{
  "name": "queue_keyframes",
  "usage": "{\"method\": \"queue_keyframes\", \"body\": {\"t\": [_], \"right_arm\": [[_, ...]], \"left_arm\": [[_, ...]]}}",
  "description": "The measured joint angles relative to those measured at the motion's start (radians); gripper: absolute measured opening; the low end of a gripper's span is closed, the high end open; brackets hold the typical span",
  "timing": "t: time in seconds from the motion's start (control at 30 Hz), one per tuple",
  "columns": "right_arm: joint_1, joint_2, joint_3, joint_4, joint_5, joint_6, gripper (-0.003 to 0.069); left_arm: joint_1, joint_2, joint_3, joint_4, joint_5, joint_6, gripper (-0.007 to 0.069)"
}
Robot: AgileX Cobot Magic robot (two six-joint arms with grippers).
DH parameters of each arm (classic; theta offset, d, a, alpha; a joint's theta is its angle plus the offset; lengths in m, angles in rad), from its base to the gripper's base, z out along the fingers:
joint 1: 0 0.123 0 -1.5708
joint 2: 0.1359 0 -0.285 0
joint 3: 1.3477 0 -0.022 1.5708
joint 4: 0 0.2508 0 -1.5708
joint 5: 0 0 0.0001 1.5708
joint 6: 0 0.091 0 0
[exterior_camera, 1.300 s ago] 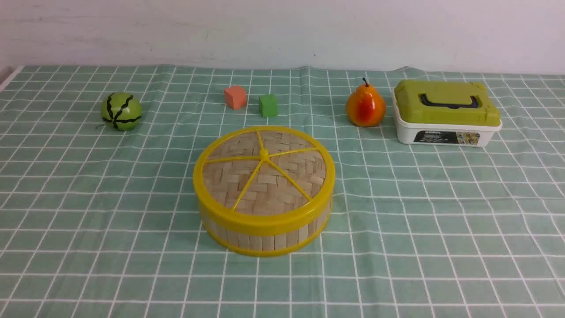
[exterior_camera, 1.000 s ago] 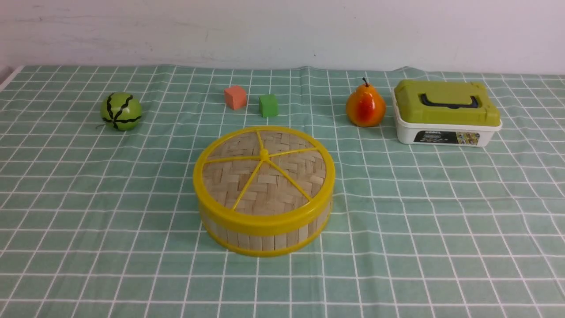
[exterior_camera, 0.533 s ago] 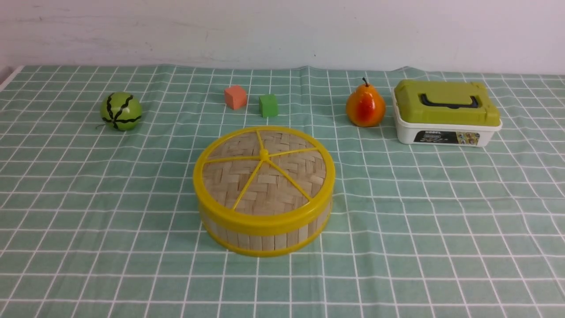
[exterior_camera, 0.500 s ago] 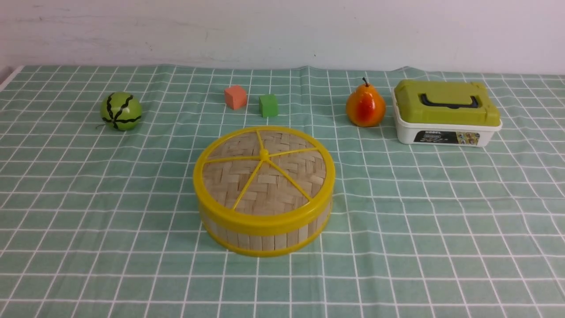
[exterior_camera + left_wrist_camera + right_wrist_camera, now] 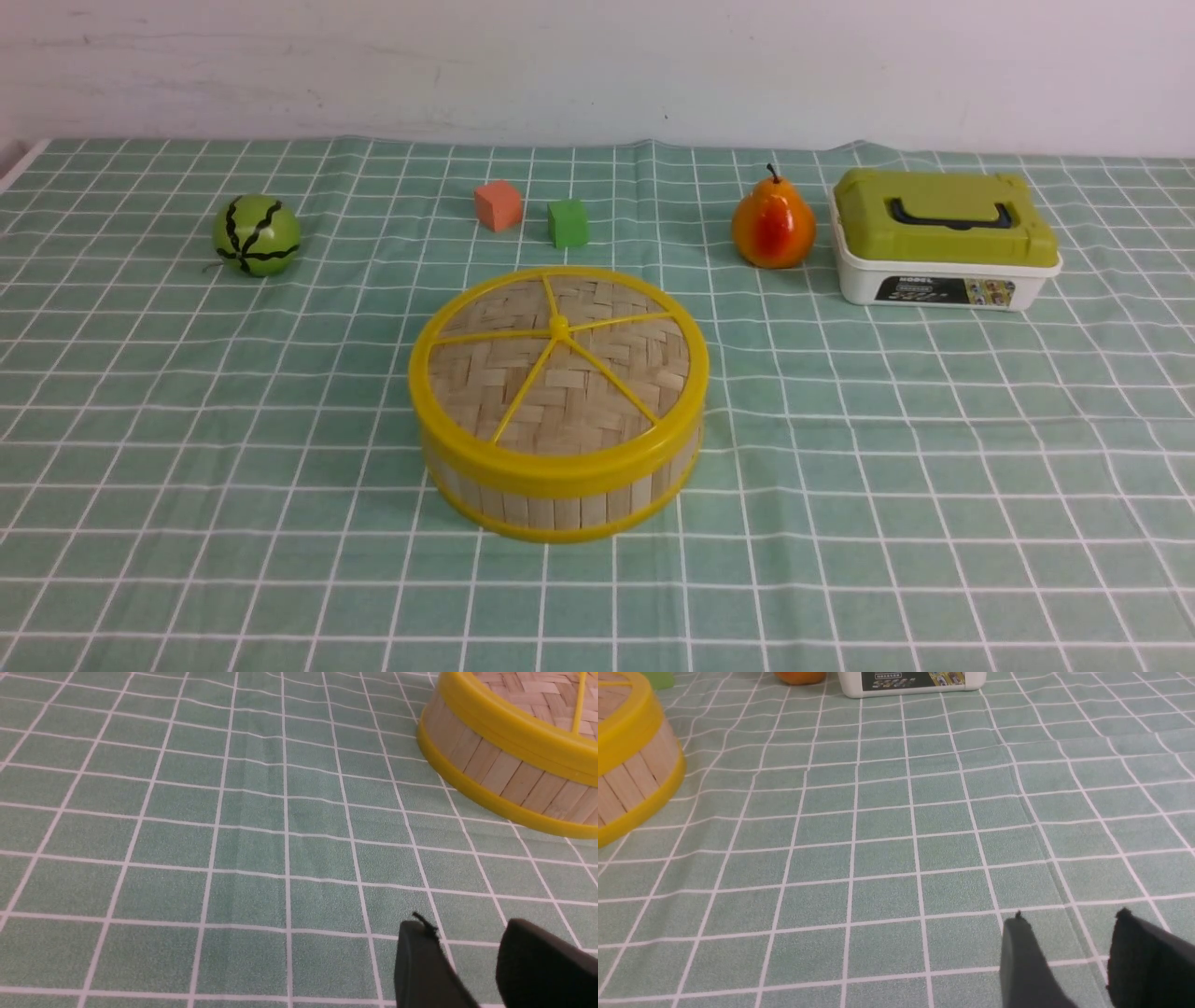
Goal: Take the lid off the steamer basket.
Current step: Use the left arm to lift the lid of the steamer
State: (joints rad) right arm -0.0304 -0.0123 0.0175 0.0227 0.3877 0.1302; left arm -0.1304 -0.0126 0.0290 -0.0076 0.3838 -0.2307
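Observation:
The steamer basket (image 5: 560,499) stands on the checked cloth in the middle of the front view, with bamboo-slat wall and yellow rims. The lid (image 5: 558,369), woven bamboo with yellow rim, spokes and centre knob, sits closed on it. Neither arm shows in the front view. In the left wrist view my left gripper (image 5: 467,931) is open and empty over bare cloth, the basket (image 5: 504,772) some way ahead of it. In the right wrist view my right gripper (image 5: 1071,921) is open and empty over cloth, the basket (image 5: 630,779) far off to one side.
At the back stand a green striped ball (image 5: 256,235), an orange cube (image 5: 498,205), a green cube (image 5: 568,223), a pear (image 5: 773,225) and a white box with a green lid (image 5: 943,239). The white box's front (image 5: 910,681) also shows in the right wrist view.

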Motion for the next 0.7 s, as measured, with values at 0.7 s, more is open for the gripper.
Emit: {"method": "queue_keyframes", "body": {"t": [0.7], "right_arm": [[0.000, 0.000, 0.000, 0.000, 0.000, 0.000, 0.0241]], "left_arm": [[0.000, 0.000, 0.000, -0.111, -0.073, -0.124, 0.0238]]}}
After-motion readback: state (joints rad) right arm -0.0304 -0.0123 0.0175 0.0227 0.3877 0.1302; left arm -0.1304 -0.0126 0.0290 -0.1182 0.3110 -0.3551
